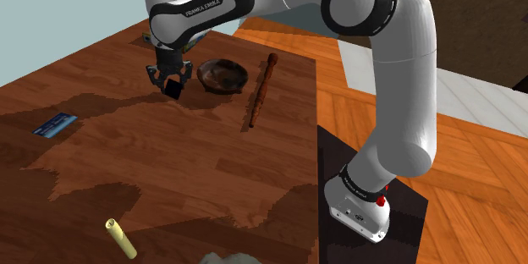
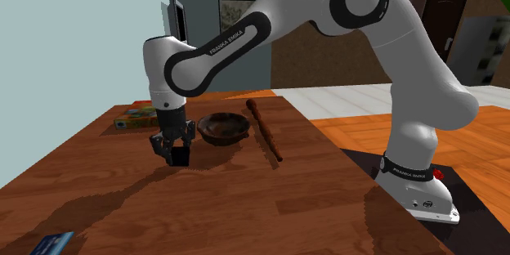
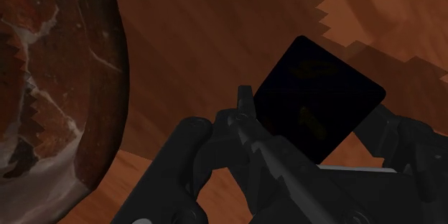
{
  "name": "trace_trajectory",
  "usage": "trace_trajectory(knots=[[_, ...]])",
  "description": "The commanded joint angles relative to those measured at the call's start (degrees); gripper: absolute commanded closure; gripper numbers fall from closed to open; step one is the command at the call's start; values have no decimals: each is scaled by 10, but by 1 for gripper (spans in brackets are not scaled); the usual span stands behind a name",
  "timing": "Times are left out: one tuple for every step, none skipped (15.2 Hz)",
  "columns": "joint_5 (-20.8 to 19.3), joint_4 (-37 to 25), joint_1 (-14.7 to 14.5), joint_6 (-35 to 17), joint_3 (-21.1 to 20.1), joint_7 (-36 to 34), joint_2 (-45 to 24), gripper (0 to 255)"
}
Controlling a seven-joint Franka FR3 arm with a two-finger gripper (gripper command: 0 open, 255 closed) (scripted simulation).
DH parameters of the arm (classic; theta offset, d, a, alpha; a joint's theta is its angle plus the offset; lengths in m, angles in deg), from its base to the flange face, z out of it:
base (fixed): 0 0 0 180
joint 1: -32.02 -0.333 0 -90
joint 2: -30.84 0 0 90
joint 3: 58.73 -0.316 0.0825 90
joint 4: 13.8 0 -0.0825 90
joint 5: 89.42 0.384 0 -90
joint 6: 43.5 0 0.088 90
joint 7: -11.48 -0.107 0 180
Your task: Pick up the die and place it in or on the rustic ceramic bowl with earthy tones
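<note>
The wooden table [image 1: 169, 161] spans most of the shoulder view, from the upper left down to the bottom edge. The white arm [image 1: 398, 76] rises from the black stand [image 1: 406, 237] at lower right and arches across the top of the frame to upper centre-left.

The brown bowl [image 1: 222, 74] sits upper centre, just right of the hand. In the wrist view its hollow [image 3: 50, 79] shows mottled brown with pale streaks. A long wooden pin [image 1: 261, 90] lies right of the bowl, close to it but apart.

The gripper [image 1: 170, 81] points down at the table, its fingers closed against the black die [image 1: 173, 90]. In the wrist view the die [image 3: 316, 108] is clasped between the two fingers [image 3: 244, 115]. I cannot tell whether it rests on the table or hangs just above it.

A blue card [image 1: 55, 124] lies at mid-left and a yellow roll [image 1: 120, 239] at lower left, both well apart from the hand.
</note>
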Motion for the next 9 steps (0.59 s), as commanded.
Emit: trace_trajectory(knots=[[0,1,0,-1,0,0,-2,255],[0,2,0,-2,0,0,-2,255],[0,1,0,0,0,-1,-1,255],[1,-1,0,6,-1,0,3,255],[2,-3,0,11,-1,0,7,255],[3,-5,1,17,-2,1,10,255],[4,-8,1,23,-2,1,13,255],[5,-11,1,29,-3,2,17,255],[5,-14,1,35,-3,2,20,255]])
